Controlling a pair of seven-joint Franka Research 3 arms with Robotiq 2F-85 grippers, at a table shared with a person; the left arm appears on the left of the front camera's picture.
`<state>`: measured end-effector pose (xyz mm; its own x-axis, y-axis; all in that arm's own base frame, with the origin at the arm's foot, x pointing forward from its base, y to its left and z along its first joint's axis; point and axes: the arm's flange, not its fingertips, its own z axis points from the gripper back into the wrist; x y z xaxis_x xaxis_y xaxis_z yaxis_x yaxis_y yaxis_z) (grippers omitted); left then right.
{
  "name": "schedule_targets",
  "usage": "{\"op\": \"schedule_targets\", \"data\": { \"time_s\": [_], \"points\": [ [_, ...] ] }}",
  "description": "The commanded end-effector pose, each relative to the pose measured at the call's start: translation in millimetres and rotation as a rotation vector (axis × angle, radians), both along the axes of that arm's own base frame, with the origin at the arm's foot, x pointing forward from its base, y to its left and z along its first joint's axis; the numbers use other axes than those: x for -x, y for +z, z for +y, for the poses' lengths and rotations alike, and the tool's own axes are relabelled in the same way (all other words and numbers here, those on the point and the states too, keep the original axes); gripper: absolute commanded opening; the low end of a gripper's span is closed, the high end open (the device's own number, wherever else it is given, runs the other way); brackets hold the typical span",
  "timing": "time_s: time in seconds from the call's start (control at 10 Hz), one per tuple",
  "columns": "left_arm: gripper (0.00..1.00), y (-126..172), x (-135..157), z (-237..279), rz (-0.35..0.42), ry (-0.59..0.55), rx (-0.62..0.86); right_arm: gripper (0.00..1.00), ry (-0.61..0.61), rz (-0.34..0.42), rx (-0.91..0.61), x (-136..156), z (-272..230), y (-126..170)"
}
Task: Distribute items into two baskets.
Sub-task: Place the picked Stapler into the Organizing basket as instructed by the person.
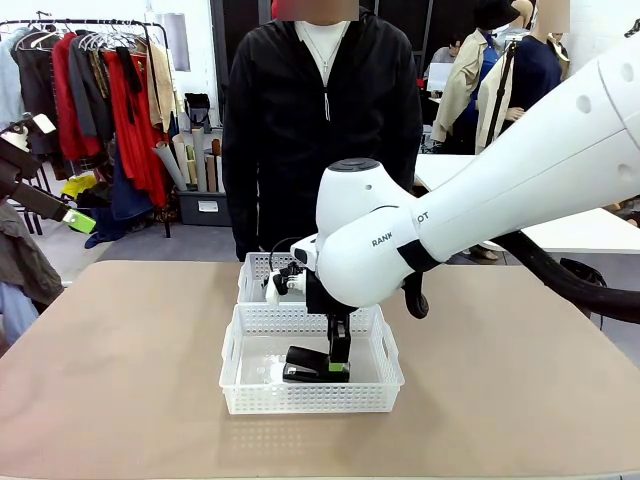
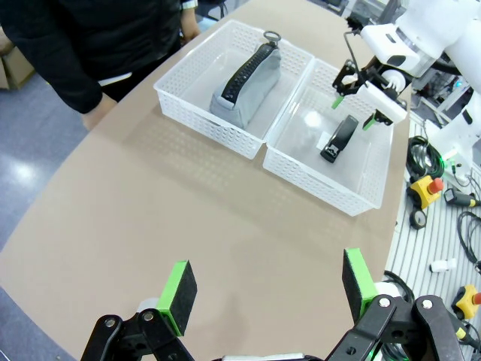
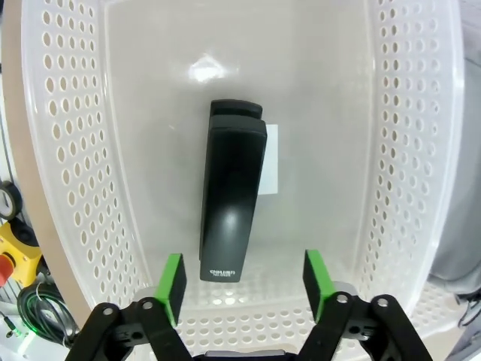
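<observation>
Left wrist view: waist bag [image 2: 244, 83] in far basket [image 2: 180, 94]; front view hides it.

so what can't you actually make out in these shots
- Far basket, front view: the right arm hides most of it and whatever lies inside.
- Stapler, front view: the right gripper covers its end.
- Label, right wrist view: the stapler covers most of it; no print readable.
</observation>
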<state>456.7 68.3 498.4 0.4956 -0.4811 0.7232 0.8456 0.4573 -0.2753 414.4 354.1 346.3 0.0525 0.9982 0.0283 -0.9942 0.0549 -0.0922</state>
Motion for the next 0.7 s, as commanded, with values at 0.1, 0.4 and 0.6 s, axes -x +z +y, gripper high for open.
{"op": "schedule_targets", "data": {
  "time_s": [0.1, 0.4, 0.6],
  "points": [
    [1.00, 2, -1, 2, -0.001, 0.002, 0.000, 1.00, -0.007, -0.023, -0.044, 14, -19, 21],
    [1.00, 2, -1, 2, -0.001, 0.002, 0.000, 1.00, -0.023, -0.027, -0.016, 7, -10, 20],
    [1.00, 2, -1, 2, -0.001, 0.002, 0.000, 1.00, -0.023, -0.027, -0.016, 7, -10, 20]
  ]
}}
